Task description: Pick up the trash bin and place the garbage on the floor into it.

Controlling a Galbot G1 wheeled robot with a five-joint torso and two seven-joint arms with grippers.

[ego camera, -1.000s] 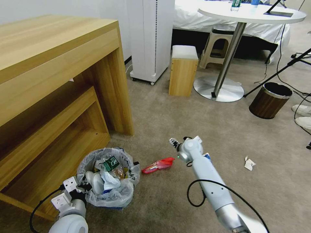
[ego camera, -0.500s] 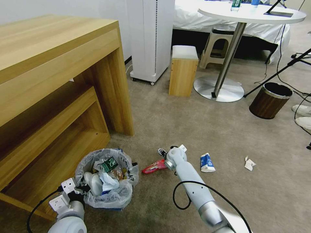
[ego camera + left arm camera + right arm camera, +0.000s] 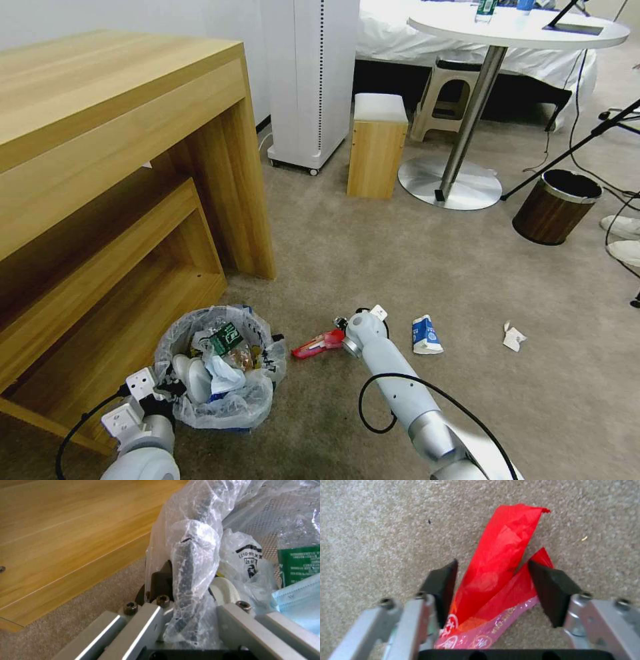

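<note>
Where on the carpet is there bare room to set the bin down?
Bare carpet lies between the desk leg, round table base and carton. Crowded: trash bin, red wrapper, right gripper.

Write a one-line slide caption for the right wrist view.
Right tool open, its black pads either side of a crumpled red plastic wrapper lying on the beige short-pile carpet.
</note>
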